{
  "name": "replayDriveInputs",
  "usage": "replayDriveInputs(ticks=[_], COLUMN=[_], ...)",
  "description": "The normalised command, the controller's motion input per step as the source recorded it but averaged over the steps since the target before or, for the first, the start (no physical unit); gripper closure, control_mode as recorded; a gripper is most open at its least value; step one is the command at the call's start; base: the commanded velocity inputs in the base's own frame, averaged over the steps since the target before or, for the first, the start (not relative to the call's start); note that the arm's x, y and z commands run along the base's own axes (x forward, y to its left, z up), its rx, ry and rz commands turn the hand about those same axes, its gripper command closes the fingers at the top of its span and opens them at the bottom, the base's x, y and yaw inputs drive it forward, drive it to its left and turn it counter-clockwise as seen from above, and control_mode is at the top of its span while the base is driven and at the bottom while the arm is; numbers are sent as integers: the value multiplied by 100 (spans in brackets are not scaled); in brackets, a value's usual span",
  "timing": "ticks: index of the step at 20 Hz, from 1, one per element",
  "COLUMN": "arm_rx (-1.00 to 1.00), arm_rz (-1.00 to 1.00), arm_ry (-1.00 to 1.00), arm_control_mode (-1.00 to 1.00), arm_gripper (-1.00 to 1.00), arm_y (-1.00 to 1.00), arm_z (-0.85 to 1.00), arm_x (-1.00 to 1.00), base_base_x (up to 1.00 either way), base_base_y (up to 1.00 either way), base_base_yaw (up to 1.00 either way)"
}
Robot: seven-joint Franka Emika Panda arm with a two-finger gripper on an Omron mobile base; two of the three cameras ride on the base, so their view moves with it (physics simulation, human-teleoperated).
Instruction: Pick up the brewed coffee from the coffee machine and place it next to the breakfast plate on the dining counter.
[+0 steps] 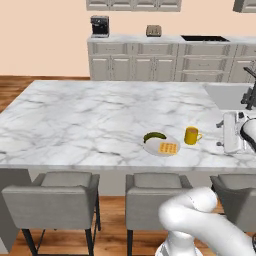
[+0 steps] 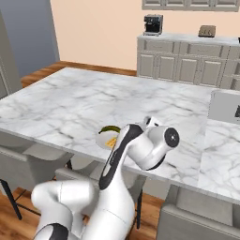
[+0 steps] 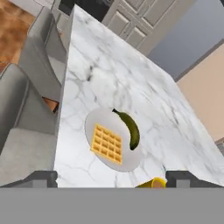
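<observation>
1. Nearest the base, three grey upholstered stools [image 1: 57, 200] are tucked against the front edge of the big slab, so the robot has to reach over them to work on it.
2. The white arm bends up over that edge. Its pincer [image 3: 109, 178] hangs above the slab, the two dark fingertips [image 3: 41, 178] spread wide at the bottom of the hand view with nothing between them: it is open and empty.
3. Just in front of it, the small bright yellow mug with a side handle [image 1: 192, 135] stands upright on the long white grey-veined marble tabletop [image 1: 90, 120], its rim just showing between the fingertips in the hand view. Judging by the open pincer and the standing mug, the cup looks to be already set down.
4. The mug sits just beside the small round pale plate [image 1: 161, 146], close but apart from it, handle turned away. That matches the task's "next to", leaving room for the square golden waffle [image 3: 106, 143] and the dark green curved fruit [image 3: 129, 128] on the plate.
5. A pale sink basin [image 1: 227, 95] is set into the slab further right.
6. Far back, the boxy silver-grey espresso machine [image 1: 99, 26] stands on the narrower top over grey cabinets [image 1: 150, 62], well apart from the mug, near a small toaster [image 1: 153, 30].
</observation>
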Motion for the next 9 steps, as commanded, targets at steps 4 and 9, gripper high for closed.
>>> replayDriveInputs(ticks=[4,9], arm_rx=[16,24], arm_rz=[2,1], arm_ry=[-10,-15], arm_control_mode=[-100,-100], arm_gripper=[-100,-100], arm_y=[-42,-64], arm_z=[0,0], arm_x=[-40,-52], base_base_x=[0,0], base_base_y=[0,0], base_base_yaw=[0,0])
